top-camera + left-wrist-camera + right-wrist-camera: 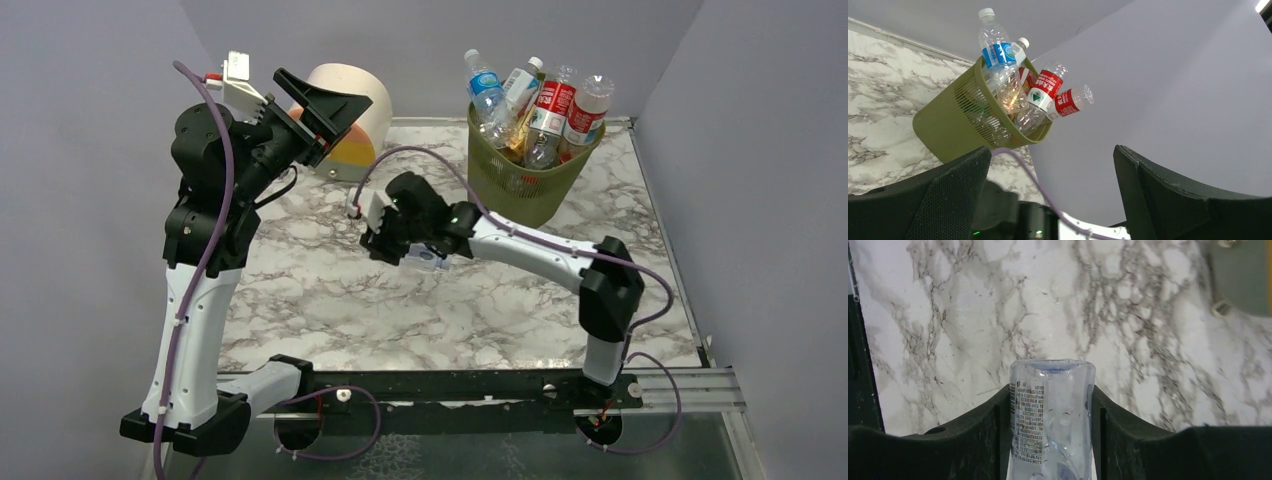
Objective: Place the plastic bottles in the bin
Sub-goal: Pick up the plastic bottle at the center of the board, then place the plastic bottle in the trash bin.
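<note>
Left gripper (335, 122), raised at upper left of my top view, gapes wide and holds nothing. Mid-frame, my right gripper (1050, 400) pinches a clear bottle (428, 262) over the marbled surface (330, 290); the wrist view cuts off its near end. Upper right, the bin (520, 185) brims with plastic bottles (545, 105), the lower ones blurred behind mesh.

An olive-green mesh bin (528, 178) is standing upright at one o'clock on the table (320, 290). Bottles (551, 102) are crowding it and sticking up past the rim, a blue-labelled one at eleven o'clock, red-labelled ones leaning toward two o'clock. One more clear bottle (1052, 415), beaded with droplets, is sitting pinched between the right gripper's (1050, 390) fingers, at seven o'clock from the bin.
</note>
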Available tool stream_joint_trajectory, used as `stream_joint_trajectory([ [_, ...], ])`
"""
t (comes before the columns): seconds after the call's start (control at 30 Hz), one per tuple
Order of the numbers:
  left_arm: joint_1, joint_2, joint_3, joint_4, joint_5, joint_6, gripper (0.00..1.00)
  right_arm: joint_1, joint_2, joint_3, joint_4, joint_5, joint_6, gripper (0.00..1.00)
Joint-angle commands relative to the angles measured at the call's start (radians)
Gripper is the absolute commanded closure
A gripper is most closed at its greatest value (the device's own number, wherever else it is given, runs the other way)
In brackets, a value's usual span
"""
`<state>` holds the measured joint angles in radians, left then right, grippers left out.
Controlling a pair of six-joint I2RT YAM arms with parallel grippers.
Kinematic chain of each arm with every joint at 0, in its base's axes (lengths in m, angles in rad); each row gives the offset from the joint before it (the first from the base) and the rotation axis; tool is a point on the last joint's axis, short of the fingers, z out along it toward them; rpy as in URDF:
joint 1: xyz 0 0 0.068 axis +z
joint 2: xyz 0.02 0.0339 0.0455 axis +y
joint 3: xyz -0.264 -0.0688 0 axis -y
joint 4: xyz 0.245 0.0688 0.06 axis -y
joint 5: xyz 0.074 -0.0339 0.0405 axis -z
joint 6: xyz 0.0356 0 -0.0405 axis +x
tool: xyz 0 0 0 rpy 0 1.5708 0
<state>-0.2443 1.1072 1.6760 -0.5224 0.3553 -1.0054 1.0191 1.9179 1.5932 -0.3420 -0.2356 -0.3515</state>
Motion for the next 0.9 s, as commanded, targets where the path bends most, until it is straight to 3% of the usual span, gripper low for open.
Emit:
stream_joint_trajectory([
  [0.0, -0.003, 0.01, 0.007, 0.049, 0.02, 0.005, 0.01, -0.062, -0.172, -0.065, 0.01, 0.027, 0.07, 0.49],
  [0.37, -0.003, -0.01, -0.035, 0.058, 0.011, 0.007, 0.01, -0.243, -0.41, 0.069, -0.042, 0.072, 0.154, 0.47],
  [0.6, -0.002, -0.032, -0.07, 0.057, 0.011, 0.005, 0.01, -0.313, -0.431, 0.167, 0.074, 0.168, 0.213, 0.47],
  [0.87, -0.003, -0.063, -0.124, 0.056, 0.013, -0.001, 0.01, -0.439, -0.451, 0.107, 0.304, 0.243, 0.274, 0.47],
])
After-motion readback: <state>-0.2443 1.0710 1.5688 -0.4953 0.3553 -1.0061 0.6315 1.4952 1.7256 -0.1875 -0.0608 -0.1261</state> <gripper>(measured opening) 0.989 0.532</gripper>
